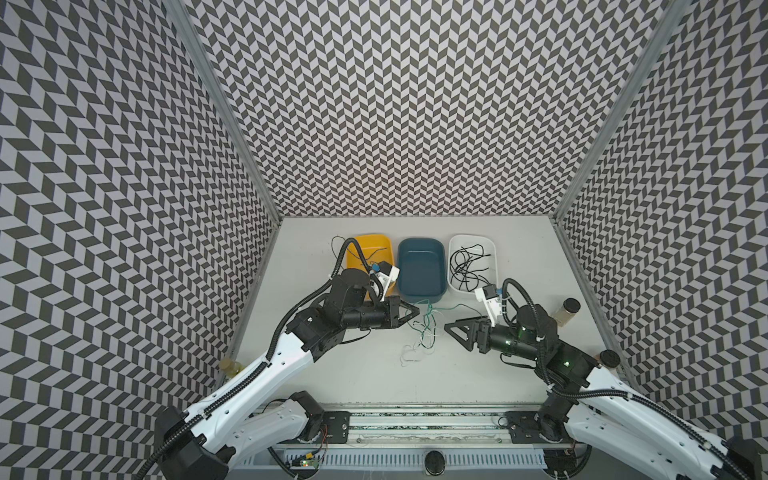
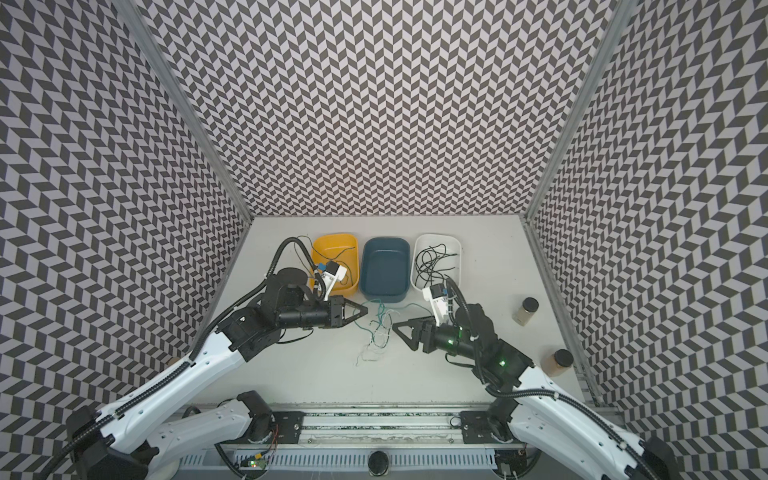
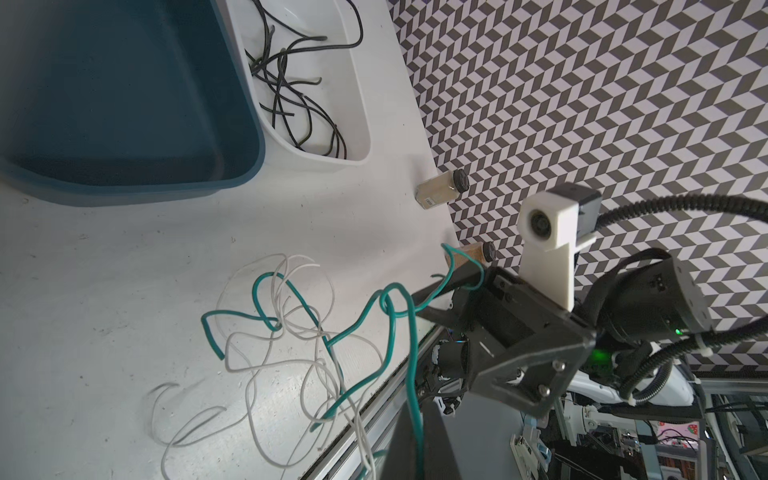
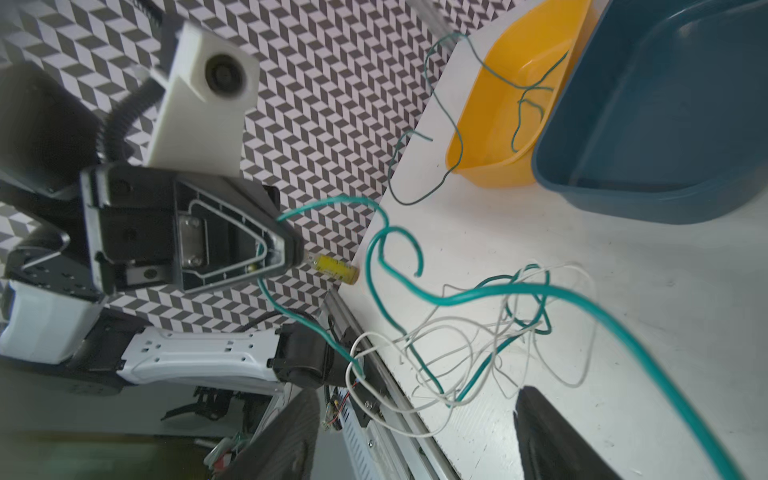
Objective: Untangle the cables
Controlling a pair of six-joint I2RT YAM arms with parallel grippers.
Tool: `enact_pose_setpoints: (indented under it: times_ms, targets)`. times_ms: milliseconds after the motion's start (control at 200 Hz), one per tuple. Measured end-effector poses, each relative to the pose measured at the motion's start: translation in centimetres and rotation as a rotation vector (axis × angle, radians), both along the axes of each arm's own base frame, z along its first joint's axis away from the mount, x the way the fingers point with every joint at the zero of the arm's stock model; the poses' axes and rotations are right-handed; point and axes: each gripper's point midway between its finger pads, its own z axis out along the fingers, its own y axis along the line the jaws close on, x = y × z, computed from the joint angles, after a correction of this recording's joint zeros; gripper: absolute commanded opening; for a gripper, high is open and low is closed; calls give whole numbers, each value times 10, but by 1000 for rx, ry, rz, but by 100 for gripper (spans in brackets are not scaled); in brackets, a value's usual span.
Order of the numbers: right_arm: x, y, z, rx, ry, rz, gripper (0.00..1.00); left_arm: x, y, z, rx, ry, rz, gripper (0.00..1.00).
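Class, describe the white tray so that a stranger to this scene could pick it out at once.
On the far side of the table, a yellow tray, a blue tray and the white tray stand in a row. The white one is at the right end. It alone is white and holds a heap of black cables.

Teal, white cables (image 3: pixel 276 326); yellow tray (image 1: pixel 374 243), blue tray (image 1: pixel 419 270), white tray (image 1: pixel 493 270).
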Motion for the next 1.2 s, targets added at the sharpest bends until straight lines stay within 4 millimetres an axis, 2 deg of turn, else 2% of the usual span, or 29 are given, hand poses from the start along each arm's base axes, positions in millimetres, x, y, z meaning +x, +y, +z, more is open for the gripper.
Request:
enact_pose_setpoints:
  times_ms: [145, 310, 451, 626, 881, 1077, 1197]
  targets:
    - [-3, 11, -1, -5, -22, 1, 69, 3, -2, 7, -17, -26, 12, 0]
    - [-7, 6, -11, -25, -76, -46, 70, 3, -2, 9, -18, -35, 21, 0]
    - [-4, 3, -28, -70, -103, -74, 66, -1, -5, 11, -28, -27, 7, 0]
    - [2, 12, -48, -124, -111, -61, 64, -3, -5, 16, -46, -30, 4, 0]
    - [13, 14, -47, -157, -198, -105, 61, -13, -9, 27, -83, -38, -19, 0]
    - [24, 13, -49, -166, -234, -168, 47, -21, -16, 34, -109, -47, -49, 0]
    - [26, 15, -43, -148, -265, -186, 52, -24, -18, 38, -124, -53, -60, 0]
